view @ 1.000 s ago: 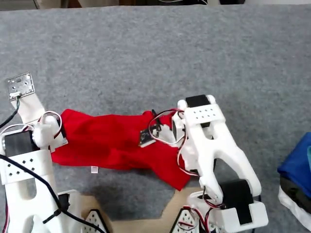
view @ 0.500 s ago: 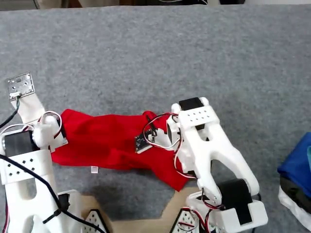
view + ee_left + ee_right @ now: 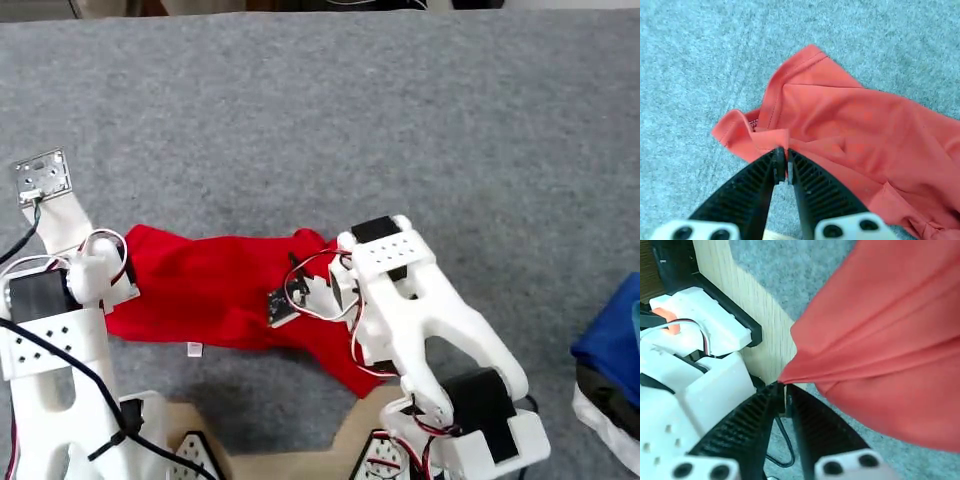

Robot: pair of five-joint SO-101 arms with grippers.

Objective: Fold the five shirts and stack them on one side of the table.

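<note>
at both wrists, jaws clamped on red shirt (image 3: 850,125); overhead, blue stack (image 3: 612,345) well apart

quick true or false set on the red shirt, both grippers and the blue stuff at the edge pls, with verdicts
1. The left gripper is shut on an edge of the red shirt. True.
2. The right gripper hangs open above the table. False: it is shut on a bunched corner of the shirt.
3. The red shirt is folded into a neat square. False: it lies rumpled, stretched long between the two arms.
4. A blue cloth lies at the right edge of the high view, apart from the red shirt. True.
</note>
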